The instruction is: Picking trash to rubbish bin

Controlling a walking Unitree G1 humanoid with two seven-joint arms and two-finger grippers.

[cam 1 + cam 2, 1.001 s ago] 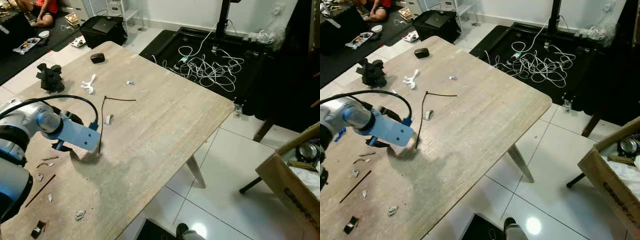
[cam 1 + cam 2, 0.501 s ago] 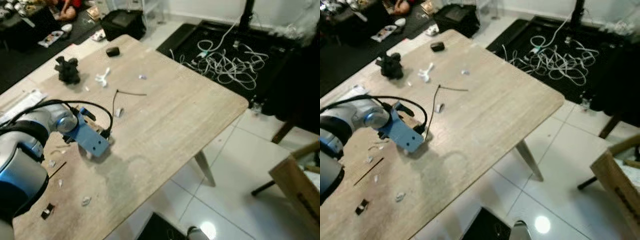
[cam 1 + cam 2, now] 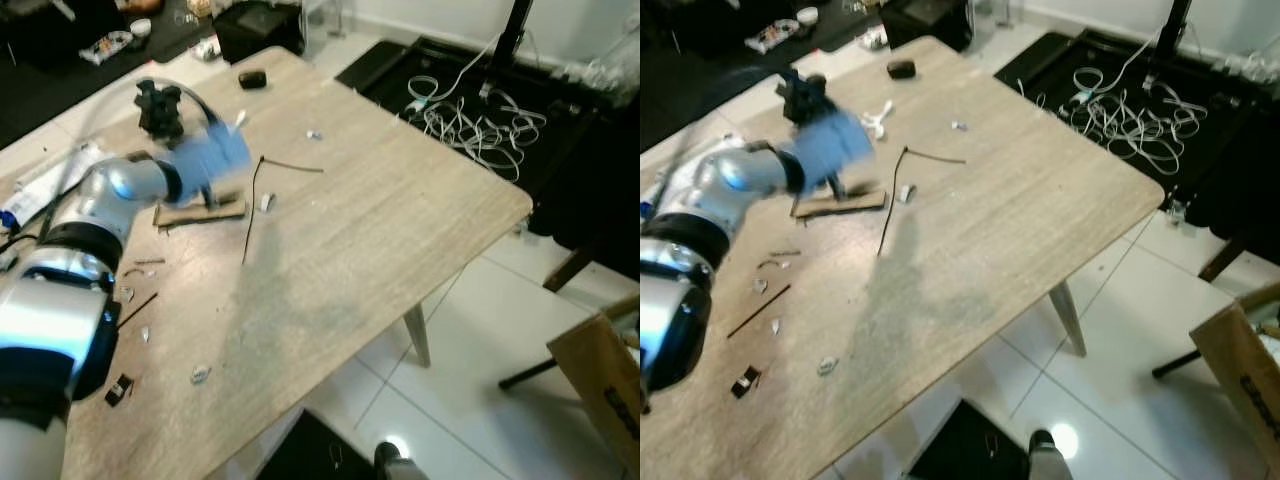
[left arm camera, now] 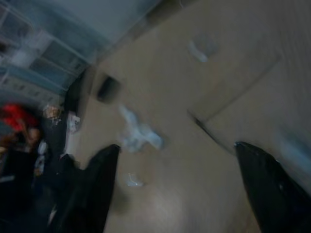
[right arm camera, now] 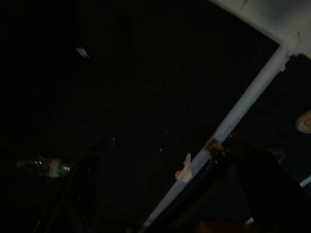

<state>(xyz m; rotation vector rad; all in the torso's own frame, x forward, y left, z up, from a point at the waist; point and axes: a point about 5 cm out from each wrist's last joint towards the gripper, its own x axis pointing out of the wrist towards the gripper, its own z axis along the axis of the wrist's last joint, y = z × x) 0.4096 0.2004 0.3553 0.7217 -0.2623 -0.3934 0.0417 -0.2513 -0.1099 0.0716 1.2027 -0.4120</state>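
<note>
Swung from mid-left to upper left, left tool [image 4: 175, 184], fingers spread and empty, hovers over bench [image 3: 380, 230] above white scrap [image 4: 138, 136]; pickup pending.

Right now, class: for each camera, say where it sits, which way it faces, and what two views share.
Left eye, head: down at the table, left arm reaching.
Right eye: the same table and arm.
Left wrist: along its black fingers at the tabletop; shares the white scrap with the eyes.
Right wrist: dark, black fingers over shaded floor.
</note>
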